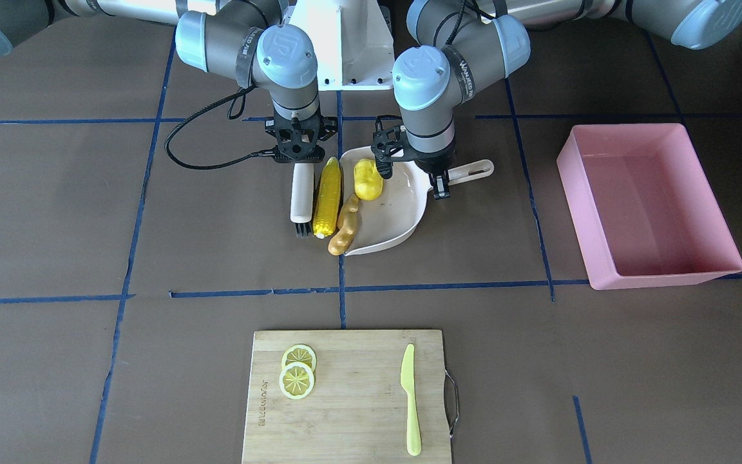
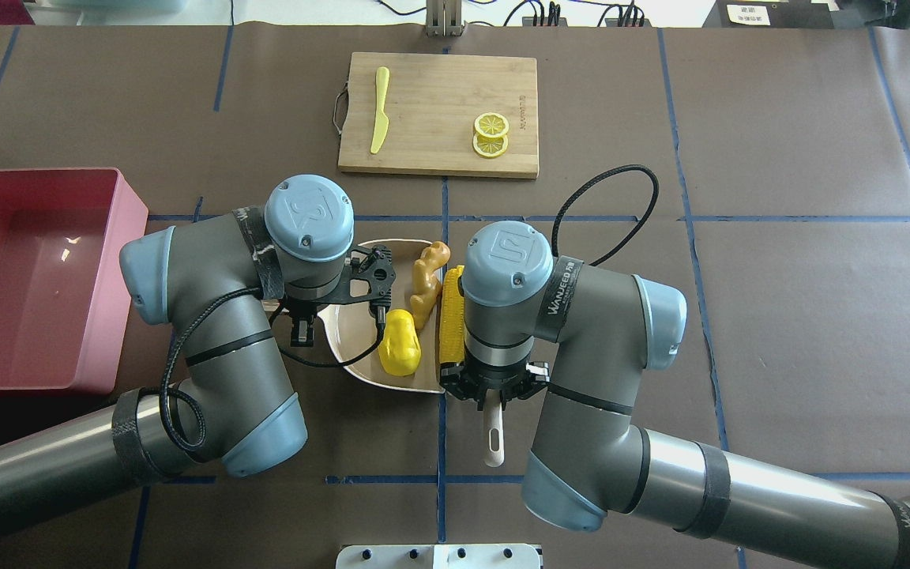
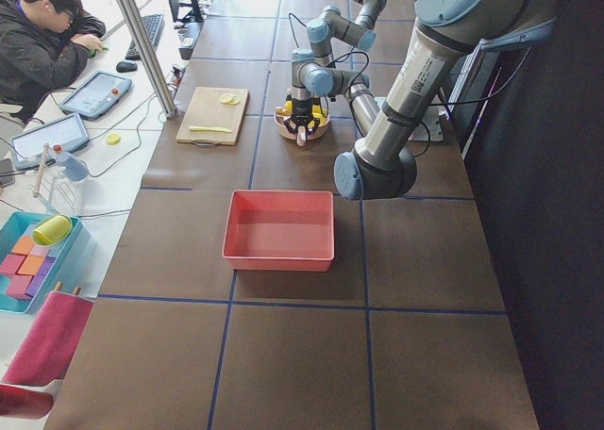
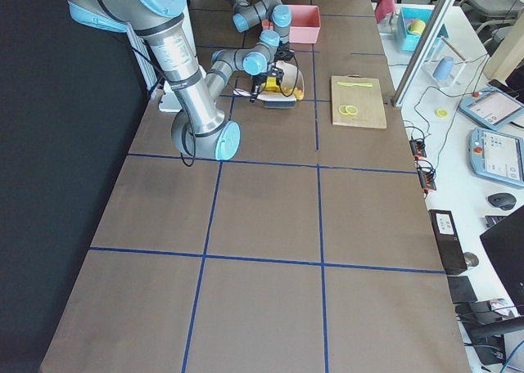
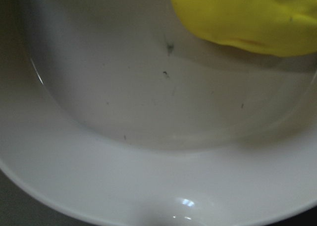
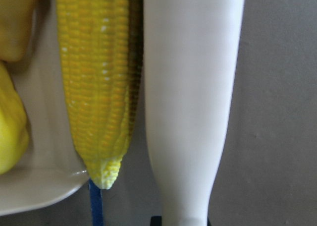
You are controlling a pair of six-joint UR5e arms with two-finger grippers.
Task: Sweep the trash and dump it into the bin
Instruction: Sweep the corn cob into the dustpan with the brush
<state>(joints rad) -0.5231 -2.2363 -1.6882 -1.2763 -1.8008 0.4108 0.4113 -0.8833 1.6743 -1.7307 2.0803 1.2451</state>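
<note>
Status: sweeping is well on, dumping not begun.

Tools. My right gripper, centre-left in the front-facing view, appears clamped on the white handle of the brush. The brush lies flat with its black bristles pointing down the frame. My left gripper sits at the root of the handle of the dustpan, centre frame. I judge it closed on that handle, though the contact itself is partly hidden.

Trash.
- The yellow lump lies inside the pan, near its upper rim.
- The ginger root lies across the pan's open lip, with its lower end off the pan.
- The corn cob lies lengthwise between brush and pan, touching the brush. The right wrist view shows it along the lip with its tip overhanging the rim, so I count it as not fully loaded.

The bin stands at the right of the front-facing frame, well apart from the pan, and nothing shows inside it.

Outstanding, in my judgement: push the corn and ginger fully in, then carry the pan to the bin and tip it.

Not in scope: the lemon slices and knife on the cutting board, bottom centre.
</note>
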